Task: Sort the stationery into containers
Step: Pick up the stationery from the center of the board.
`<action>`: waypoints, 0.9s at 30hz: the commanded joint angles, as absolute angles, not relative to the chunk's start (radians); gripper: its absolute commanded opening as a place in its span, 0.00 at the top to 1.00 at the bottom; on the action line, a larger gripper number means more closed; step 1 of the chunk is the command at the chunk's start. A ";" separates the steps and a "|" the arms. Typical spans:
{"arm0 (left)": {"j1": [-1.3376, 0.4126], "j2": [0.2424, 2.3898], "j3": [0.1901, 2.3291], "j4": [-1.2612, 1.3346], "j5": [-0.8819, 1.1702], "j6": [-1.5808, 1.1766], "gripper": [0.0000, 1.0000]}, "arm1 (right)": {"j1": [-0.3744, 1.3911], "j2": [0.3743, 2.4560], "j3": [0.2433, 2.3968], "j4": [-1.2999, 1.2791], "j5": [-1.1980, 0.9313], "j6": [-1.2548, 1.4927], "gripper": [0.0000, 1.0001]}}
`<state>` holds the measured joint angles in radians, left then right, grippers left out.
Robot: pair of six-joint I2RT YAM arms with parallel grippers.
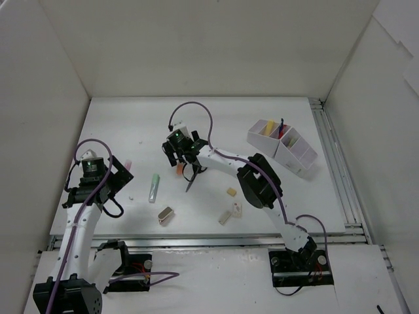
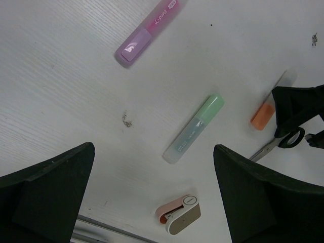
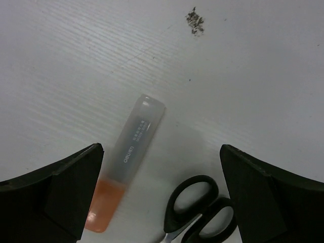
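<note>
Top external: white walls (image 1: pixel 216 46) enclose white table (image 1: pixel 118 121) bearing green marker (image 1: pixel 154 186).

Orange highlighter (image 3: pixel 126 167): the brand "deli" is printed in white on its clear cap. A finer line runs beside it, too small to read.

Pink highlighter (image 2: pixel 147 33): white lettering on the barrel looks like "2-point". The rest, and the end label, are illegible.

Pale-green highlighter (image 2: pixel 193 129): faint print, unreadable.
</note>
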<state>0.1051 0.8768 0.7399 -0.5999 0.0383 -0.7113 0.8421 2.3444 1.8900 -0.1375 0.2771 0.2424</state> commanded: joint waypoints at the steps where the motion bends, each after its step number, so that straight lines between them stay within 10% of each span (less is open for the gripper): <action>1: 0.110 0.877 0.746 -0.563 0.057 -0.719 0.01 | 0.862 2.344 1.950 -0.164 0.356 0.319 0.02; 9: 0.110 0.910 0.747 -0.548 0.060 -0.718 0.01 | 0.876 2.385 1.927 -0.189 0.311 0.360 0.10; 18: 0.110 0.920 0.762 -0.486 0.139 -0.661 0.01 | 0.882 2.254 1.830 -0.183 0.296 0.281 0.77; 27: 0.046 0.976 0.769 -0.300 0.484 -0.519 0.01 | 0.881 1.935 1.493 0.164 -0.110 -0.105 0.92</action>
<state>0.0711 0.9527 0.7383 -0.4515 0.2718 -0.6067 0.8772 2.1590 1.5749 -0.0376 0.1017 0.0994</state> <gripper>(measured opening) 0.996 0.260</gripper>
